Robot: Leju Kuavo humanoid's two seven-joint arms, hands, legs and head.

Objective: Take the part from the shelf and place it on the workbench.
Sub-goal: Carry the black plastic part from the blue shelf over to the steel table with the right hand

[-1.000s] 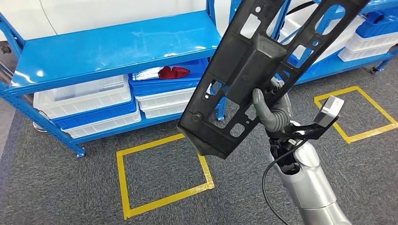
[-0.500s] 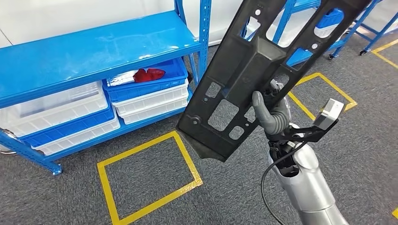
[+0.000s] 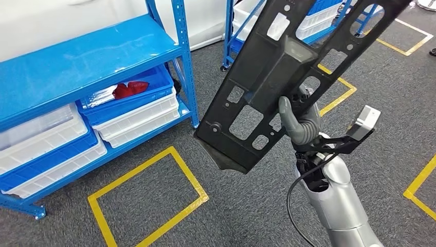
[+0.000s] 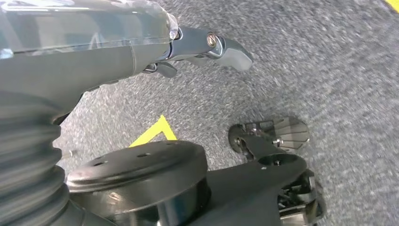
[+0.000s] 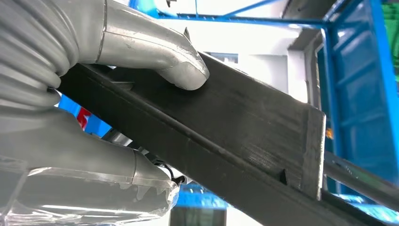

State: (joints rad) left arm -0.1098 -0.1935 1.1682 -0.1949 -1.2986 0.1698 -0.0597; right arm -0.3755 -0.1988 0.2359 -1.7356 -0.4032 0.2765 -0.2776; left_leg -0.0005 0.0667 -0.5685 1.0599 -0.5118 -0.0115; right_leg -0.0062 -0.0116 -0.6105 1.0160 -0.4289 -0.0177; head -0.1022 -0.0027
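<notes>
The right hand [image 3: 300, 122] has its fingers wrapped round the big black part [image 3: 288, 67], up in the air clear of the blue shelf [image 3: 77, 67], so it's picked, with no workbench in sight; left hand [image 4: 207, 44] hanging, grip unclear.

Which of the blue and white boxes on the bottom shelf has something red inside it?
The top blue bin in the stack nearest the shelf's post. It holds a red thing; the stacked bins to its left show nothing red.
</notes>
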